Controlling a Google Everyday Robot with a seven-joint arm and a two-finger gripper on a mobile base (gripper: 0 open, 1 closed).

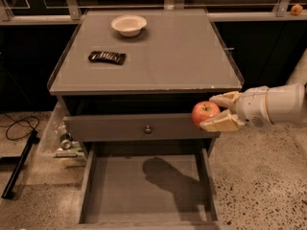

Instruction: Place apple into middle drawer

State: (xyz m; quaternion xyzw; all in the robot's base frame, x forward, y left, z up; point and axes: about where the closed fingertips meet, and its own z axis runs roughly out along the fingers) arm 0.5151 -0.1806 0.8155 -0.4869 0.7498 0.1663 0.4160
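The red apple (205,113) with a yellowish blush is held between the fingers of my gripper (214,113), which reaches in from the right on a white arm. The gripper is shut on the apple, in front of the right end of the knobbed drawer front (147,128). The middle drawer (115,188) is pulled out below, a wide grey box with a bare floor. The apple hangs above the drawer's right rear part, and the arm's shadow falls on the floor of the drawer.
On the grey cabinet top (182,56) sit a white bowl (128,24) and a dark snack packet (107,57). A tiny orange fruit (296,8) lies on the far right ledge. A black stand and cable (19,162) and some clutter (62,143) lie on the floor at left.
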